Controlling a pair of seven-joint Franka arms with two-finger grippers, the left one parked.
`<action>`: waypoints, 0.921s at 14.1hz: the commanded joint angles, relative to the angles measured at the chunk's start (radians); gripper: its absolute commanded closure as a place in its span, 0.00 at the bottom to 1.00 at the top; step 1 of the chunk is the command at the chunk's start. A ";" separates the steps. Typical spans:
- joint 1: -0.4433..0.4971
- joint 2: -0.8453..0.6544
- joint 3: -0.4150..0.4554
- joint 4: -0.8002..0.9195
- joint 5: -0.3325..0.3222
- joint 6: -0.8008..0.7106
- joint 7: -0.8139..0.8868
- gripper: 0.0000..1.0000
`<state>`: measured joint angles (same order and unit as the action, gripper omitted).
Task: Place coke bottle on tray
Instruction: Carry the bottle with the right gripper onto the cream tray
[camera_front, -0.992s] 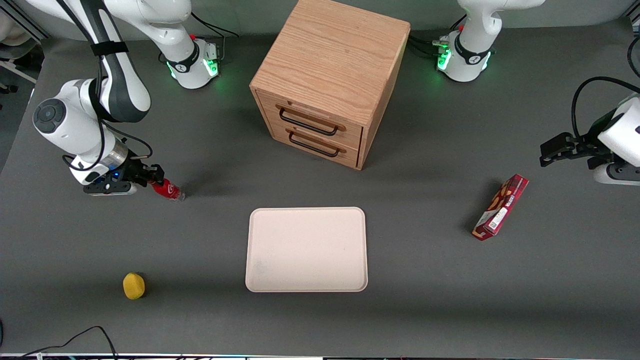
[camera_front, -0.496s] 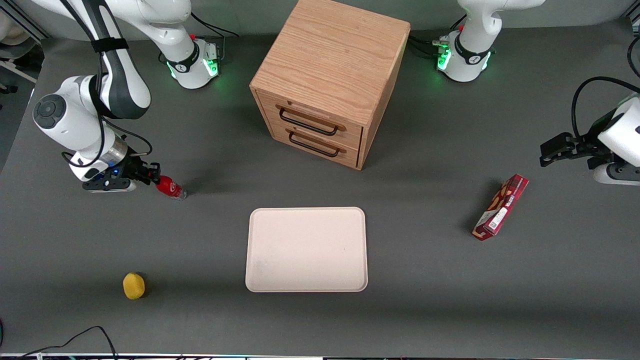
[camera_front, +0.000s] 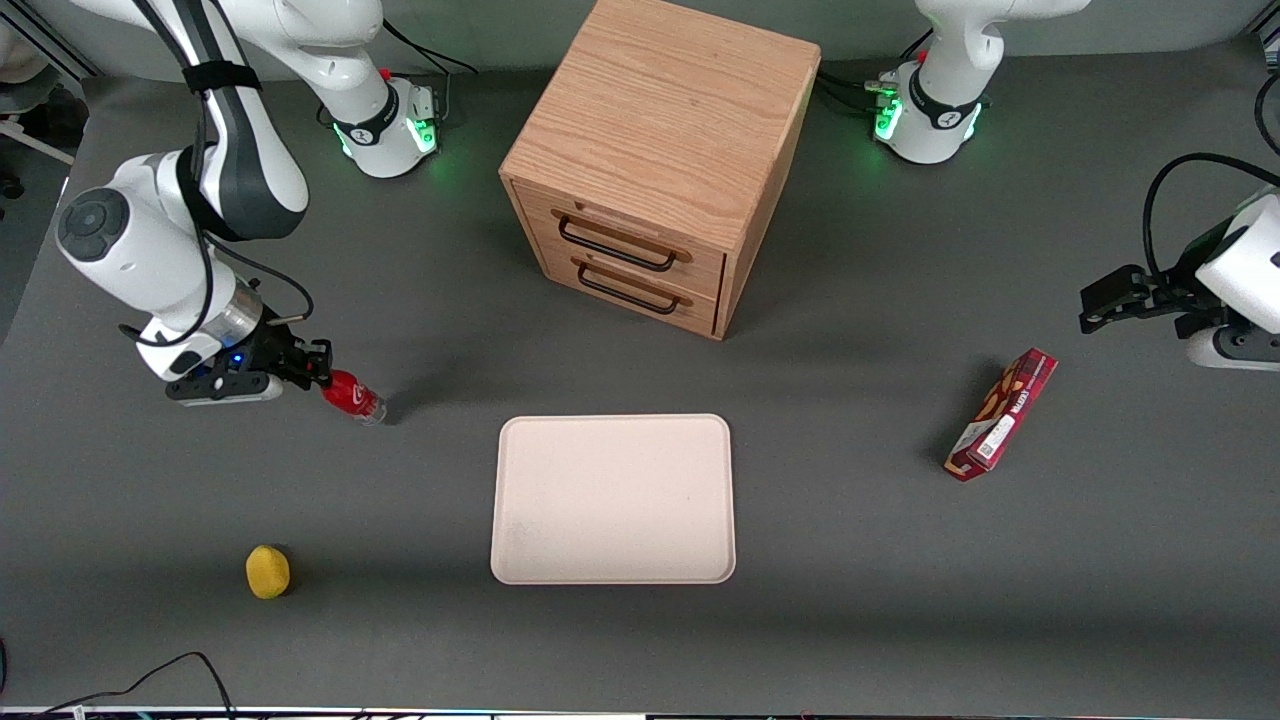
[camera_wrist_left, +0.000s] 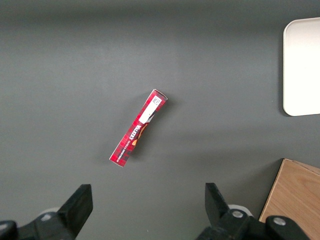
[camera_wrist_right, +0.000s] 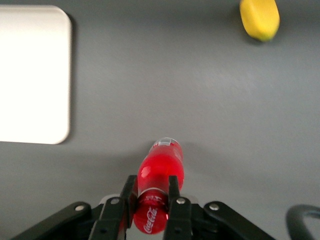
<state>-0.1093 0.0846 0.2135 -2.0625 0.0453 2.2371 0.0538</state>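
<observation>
The small red coke bottle hangs tilted in my gripper toward the working arm's end of the table, lifted off the surface, with its clear base pointing toward the tray. In the right wrist view the gripper is shut on the bottle near its capped end, one finger on each side. The pale cream-pink tray lies flat in the middle of the table, nearer the front camera than the cabinet; its rounded corner shows in the right wrist view and its edge in the left wrist view.
A wooden drawer cabinet with two dark handles stands farther from the front camera than the tray. A yellow lemon lies nearer the front camera than the gripper and also shows in the right wrist view. A dark-red snack box lies toward the parked arm's end.
My gripper has carried the bottle a little nearer the front camera and toward the tray, and the bottle's shadow has shifted with it.
</observation>
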 joint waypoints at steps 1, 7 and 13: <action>0.055 0.205 0.001 0.354 -0.005 -0.192 0.076 1.00; 0.239 0.469 -0.009 0.775 -0.081 -0.333 0.311 1.00; 0.472 0.707 -0.189 1.079 -0.099 -0.326 0.389 1.00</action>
<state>0.2912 0.6721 0.0986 -1.1737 -0.0413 1.9466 0.4094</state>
